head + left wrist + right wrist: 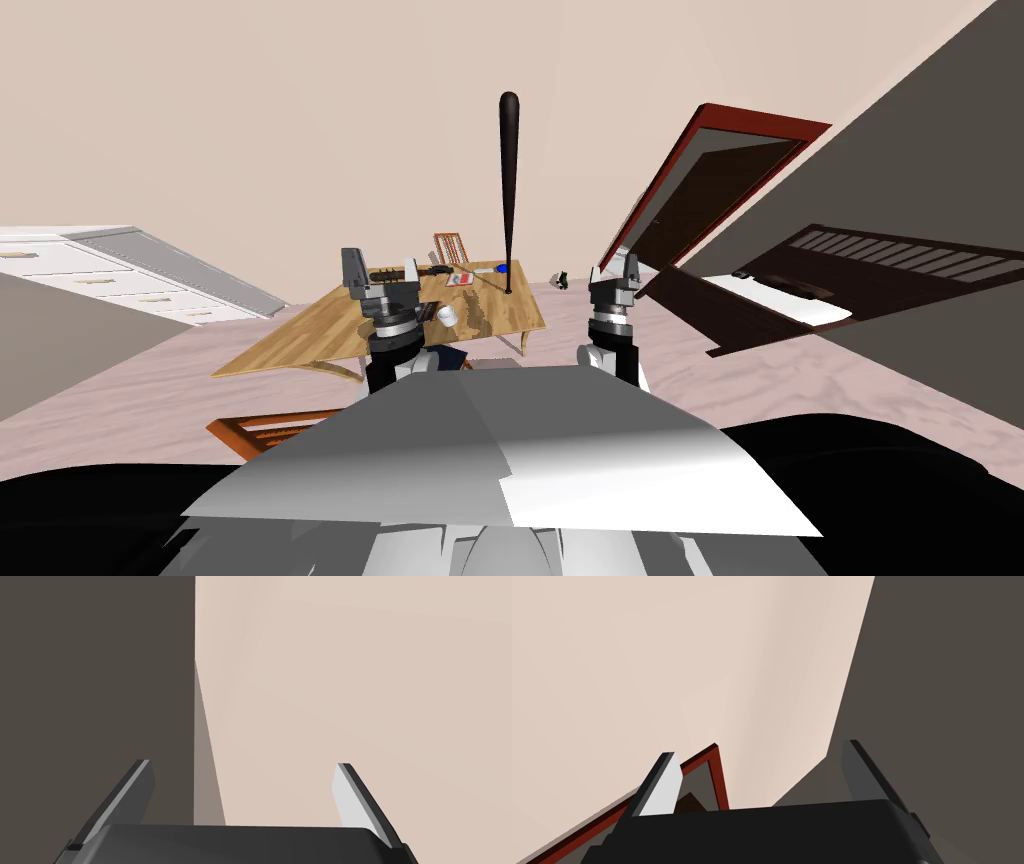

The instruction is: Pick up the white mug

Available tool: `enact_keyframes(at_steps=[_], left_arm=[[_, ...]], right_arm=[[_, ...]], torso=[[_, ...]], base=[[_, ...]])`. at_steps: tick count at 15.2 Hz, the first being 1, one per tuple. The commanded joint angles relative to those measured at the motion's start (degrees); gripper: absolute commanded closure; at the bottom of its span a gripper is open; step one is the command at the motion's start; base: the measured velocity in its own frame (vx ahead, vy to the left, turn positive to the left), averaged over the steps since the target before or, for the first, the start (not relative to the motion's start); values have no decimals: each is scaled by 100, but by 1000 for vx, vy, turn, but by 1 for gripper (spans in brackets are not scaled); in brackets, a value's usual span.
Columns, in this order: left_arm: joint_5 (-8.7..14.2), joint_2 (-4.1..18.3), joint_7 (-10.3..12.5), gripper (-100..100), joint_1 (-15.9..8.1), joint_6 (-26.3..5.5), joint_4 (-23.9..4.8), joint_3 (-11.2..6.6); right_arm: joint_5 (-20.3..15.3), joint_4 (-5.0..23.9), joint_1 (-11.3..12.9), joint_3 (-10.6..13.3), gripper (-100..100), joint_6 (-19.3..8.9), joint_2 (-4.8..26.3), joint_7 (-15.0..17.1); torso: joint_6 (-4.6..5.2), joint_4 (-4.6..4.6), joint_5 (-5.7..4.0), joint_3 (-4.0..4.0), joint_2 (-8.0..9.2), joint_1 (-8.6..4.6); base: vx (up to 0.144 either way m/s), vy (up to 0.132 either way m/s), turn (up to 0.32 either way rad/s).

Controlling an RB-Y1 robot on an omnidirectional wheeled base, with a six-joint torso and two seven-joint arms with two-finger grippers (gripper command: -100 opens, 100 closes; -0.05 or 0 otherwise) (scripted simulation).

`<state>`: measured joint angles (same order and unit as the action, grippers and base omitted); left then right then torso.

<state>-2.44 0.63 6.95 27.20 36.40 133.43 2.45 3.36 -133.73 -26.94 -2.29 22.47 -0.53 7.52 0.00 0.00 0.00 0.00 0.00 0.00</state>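
- The white mug [447,315] sat on the wooden counter [300,340], near its front edge, close to our left jaws.
- Our left jaws were wide apart, holding nothing.
- Our right jaws were wide apart too, beside the counter.
- 1 dark bat [509,190] stood upright on the counter.

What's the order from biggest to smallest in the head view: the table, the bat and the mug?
1. Table: the widest and largest by far.
2. Bat: long but thin, standing upright on the table.
3. Mug: a small white shape on the table, clearly the smallest.
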Motion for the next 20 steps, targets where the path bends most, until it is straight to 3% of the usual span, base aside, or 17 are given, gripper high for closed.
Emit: enact_keyframes(at_steps=[1,2,5,9,11,14,16,19,20], left_arm=[[21,268,-16,-100,-72,-195,-112,-34],[21,268,-16,-100,-72,-195,-112,-34],[71,619,-55,-100,-249,-623,-385,-116],[119,836,-93,-100,-416,-1072,-645,-195],[119,836,-93,-100,-416,-1127,-645,-195],[178,1040,-138,-100,-619,-1577,-959,-289],[178,1040,-138,-100,-619,-1676,-959,-289],[245,1228,-189,-100,-851,-2116,-1318,-396],[245,1228,-189,-100,-851,-2263,-1318,-396]], right_arm=[[0,0,0,0,0,0,0,0],[0,0,0,0,0,0,0,0],[0,0,0,0,0,0,0,0],[0,0,0,0,0,0,0,0],[0,0,0,0,0,0,0,0],[0,0,0,0,0,0,0,0],[0,0,0,0,0,0,0,0],[0,0,0,0,0,0,0,0],[0,0,1,0,0,0,0,0]], torso=[[0,0,0,0,0,0],[1,0,0,0,1,2],[1,1,2,2,5,7],[0,1,2,4,8,10],[1,2,2,4,8,10],[1,1,2,2,4,7],[1,1,2,3,5,8],[1,1,2,2,4,8],[2,1,2,3,6,8]], base=[[-7,4,-28],[-13,7,-40],[-20,11,-45],[-22,16,-43],[-18,15,-29],[-13,10,-48],[-16,14,-34],[-17,13,-57],[-23,18,-56]])
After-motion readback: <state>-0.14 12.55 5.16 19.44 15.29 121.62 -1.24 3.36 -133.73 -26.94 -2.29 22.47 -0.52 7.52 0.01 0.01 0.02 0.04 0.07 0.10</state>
